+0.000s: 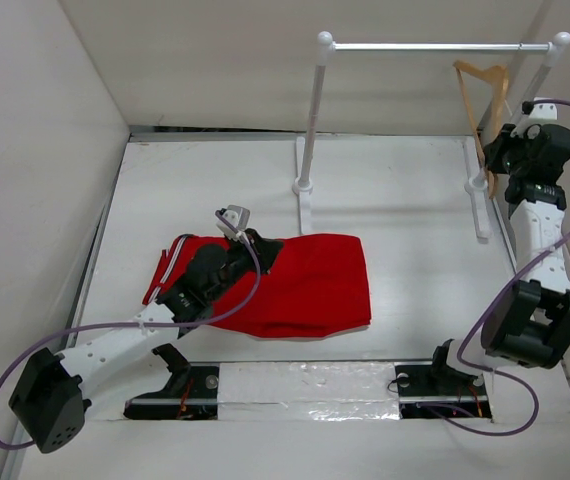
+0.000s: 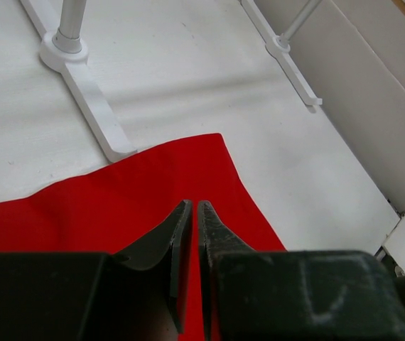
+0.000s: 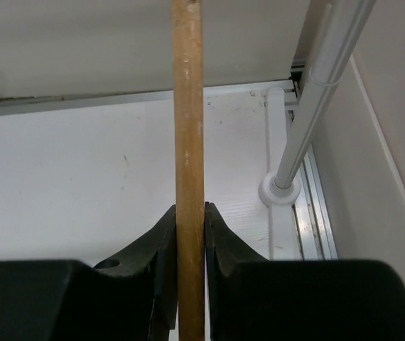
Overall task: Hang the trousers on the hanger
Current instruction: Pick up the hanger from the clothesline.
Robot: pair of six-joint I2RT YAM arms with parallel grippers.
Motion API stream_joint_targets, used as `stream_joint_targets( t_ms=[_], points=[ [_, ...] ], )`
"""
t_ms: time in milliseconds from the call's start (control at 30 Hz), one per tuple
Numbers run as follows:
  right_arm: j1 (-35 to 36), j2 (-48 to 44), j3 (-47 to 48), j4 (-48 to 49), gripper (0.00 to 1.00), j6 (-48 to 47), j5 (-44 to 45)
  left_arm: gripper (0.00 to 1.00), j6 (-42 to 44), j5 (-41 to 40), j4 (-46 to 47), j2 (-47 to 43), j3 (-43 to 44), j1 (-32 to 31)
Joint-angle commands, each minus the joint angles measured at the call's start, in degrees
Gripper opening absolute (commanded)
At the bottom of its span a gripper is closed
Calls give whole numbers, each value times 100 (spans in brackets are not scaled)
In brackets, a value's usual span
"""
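One pair of trousers (image 1: 310,285) – soft, limp, light, likely to slump and slip; spread flat on the surface (image 1: 415,270) beneath the left end effector (image 2: 194,207), clenched nearly shut, pinch on cloth unclear. Better held at the striped waistband (image 1: 168,262) behind it. One hanger (image 3: 188,106) – stiff, light wood, gripped tight in the right end effector (image 3: 190,209)

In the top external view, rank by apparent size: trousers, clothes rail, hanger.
1. clothes rail, widest span, though thin
2. trousers, most solid area, so close to first
3. hanger, clearly smallest
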Motion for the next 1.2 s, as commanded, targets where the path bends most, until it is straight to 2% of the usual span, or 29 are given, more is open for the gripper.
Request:
stream_joint_targets(
  t_ms=[0, 167, 267, 367, 433, 533, 667, 900, 1033, 1100, 1167],
  points=[
    [-1, -184, 194, 518, 0, 122, -522, 6, 85, -53, 228, 59, 273, -29],
    [157, -499, 414, 648, 0, 289, -560, 7, 76, -35, 202, 165, 317, -29],
    [297, -991, 187, 1167, 0, 667, -401, 10, 76, -53, 219, 130, 299, -29],
    [351, -1335, 11, 1265, 0, 869, -288, 14, 76, -131, 202, 103, 290, -29],
    [578, -1501, -112, 1221, 0, 861, 124, 19, 67, -132, 202, 77, 273, -29],
    [701, -1800, -595, 1247, 0, 1036, 398, 27, 58, -123, 202, 77, 281, -29],
    [904, -2275, -1526, 1905, 0, 1309, 521, 34, 50, -141, 255, 226, 264, -29],
    [1325, -2969, -2396, 1660, 0, 1309, 950, 36, 49, 105, 254, 306, 360, -29],
    [1895, -3767, -3589, 1582, 0, 1405, 1548, 36, 41, 62, 272, 410, 439, -29],
    [2142, -3971, -3987, 1520, 0, 1520, 1847, 36, -12, -26, 176, 507, 710, -221],
    [2529, -4217, -4452, 1371, 0, 1634, 2357, 36, 14, -499, 27, 735, 992, -606]
  ],
)
